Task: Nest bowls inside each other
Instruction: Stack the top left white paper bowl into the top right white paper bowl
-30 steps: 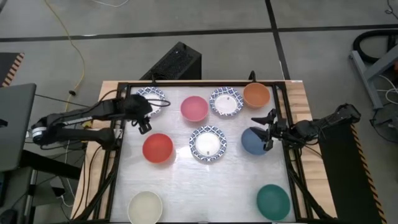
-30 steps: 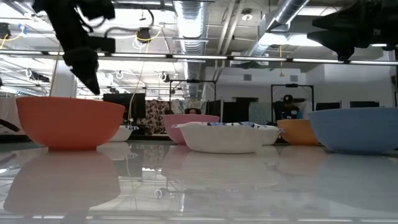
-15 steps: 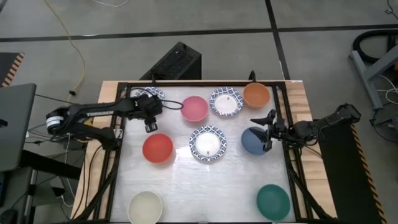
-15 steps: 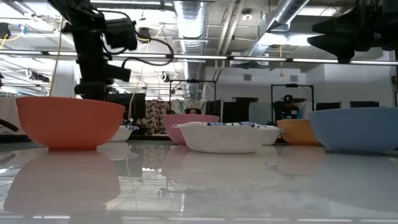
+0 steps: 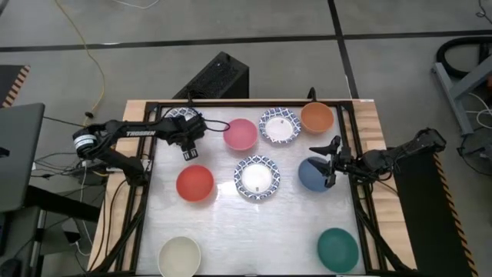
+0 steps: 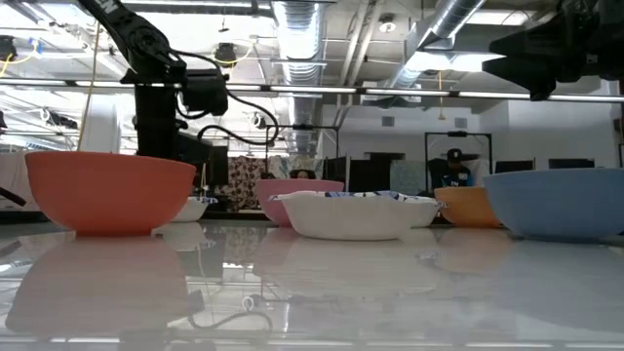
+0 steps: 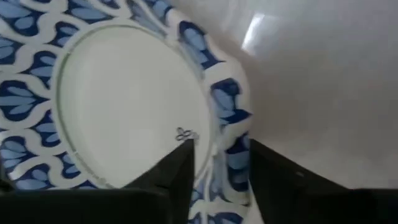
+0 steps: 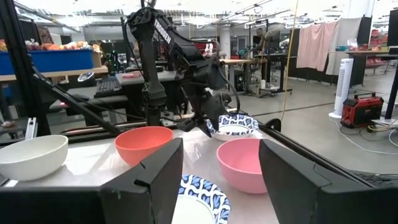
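Upright — patterned bowl (image 7: 124, 106), rim up.

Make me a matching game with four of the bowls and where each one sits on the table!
Bowls:
1. teal bowl
2. cream bowl
3. orange bowl
4. blue bowl

Places (high view):
A. under the right gripper
B. far right corner
C. near right corner
D. near left corner

Pairs: 1-C, 2-D, 3-B, 4-A

Lighting: bright, even, from ceiling fixtures (image 6: 302, 24) overhead. Table (image 5: 231, 223): glossy, white glare patch near centre; mirrors bowls in low view. Shadows: faint. Left wrist view: close, soft-focus bowl (image 7: 124, 106). Room background slightly hazy.
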`<state>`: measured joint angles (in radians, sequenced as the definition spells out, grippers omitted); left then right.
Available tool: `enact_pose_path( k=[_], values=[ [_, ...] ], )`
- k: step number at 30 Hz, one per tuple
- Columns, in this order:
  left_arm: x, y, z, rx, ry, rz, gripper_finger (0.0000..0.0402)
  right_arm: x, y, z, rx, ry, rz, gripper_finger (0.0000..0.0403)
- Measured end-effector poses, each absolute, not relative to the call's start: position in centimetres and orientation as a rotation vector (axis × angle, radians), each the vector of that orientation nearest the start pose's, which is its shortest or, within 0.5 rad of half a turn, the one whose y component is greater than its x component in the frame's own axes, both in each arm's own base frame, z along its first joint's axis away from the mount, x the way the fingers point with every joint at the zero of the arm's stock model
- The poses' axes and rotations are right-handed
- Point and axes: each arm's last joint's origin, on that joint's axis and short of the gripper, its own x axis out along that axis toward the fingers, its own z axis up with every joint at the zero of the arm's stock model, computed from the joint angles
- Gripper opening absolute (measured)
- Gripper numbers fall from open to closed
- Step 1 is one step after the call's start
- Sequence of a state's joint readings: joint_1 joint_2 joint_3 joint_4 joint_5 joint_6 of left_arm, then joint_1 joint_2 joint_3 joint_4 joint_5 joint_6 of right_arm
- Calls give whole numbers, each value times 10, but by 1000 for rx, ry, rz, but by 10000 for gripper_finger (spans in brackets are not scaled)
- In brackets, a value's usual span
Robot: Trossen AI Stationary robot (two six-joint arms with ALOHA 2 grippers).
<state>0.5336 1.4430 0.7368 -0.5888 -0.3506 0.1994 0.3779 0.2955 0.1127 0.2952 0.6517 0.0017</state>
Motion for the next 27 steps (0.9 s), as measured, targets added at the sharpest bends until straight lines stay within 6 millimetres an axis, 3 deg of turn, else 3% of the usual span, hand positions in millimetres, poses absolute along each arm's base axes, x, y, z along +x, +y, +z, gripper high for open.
enact_pose_path(
  k=[5, 16, 27],
  values=[
    [200, 133, 158, 36, 1397, 635, 15, 108, 24, 205, 60, -99, -274, 230],
    [204, 109, 179, 121, 1306, 635, 1, 109, 17, 205, 206, -128, -369, 225],
    [211, 67, 239, 429, 1050, 827, 0, 108, -1, 208, 362, -228, -608, 224]
  ],
)
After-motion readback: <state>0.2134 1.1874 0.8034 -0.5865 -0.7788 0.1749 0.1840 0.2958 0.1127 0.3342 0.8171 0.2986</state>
